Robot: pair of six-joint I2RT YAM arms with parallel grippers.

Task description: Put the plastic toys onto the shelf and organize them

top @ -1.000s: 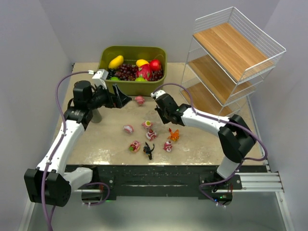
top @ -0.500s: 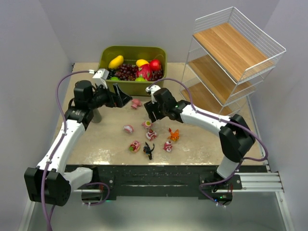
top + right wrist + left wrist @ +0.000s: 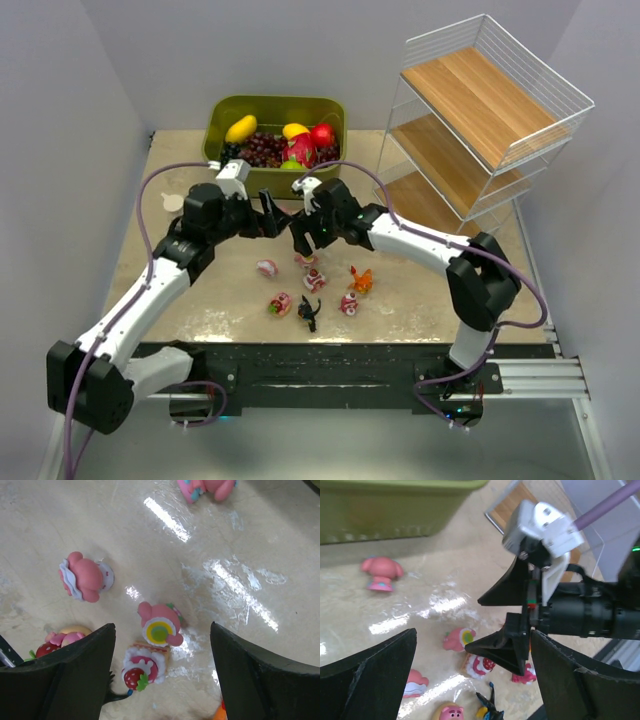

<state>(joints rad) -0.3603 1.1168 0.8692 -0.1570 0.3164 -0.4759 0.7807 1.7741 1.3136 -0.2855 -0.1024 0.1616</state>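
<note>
Small plastic toys [image 3: 314, 281]: scattered on the beige tabletop [image 3: 200, 290] near its front edge.
Right gripper [image 3: 300, 240]: fingers spread, empty, above a pink rainbow-disc figurine [image 3: 160, 628].
Left gripper [image 3: 274, 217]: fingers wide apart, empty, just beside it.
Tall white wire shelf [image 3: 480, 110]: far right corner, well apart from toys.

Left gripper [image 3: 474, 635] and right gripper [image 3: 162, 629] meet almost tip to tip. Left fingers spread wide, empty. Right fingers apart, pointing down, empty.
</note>
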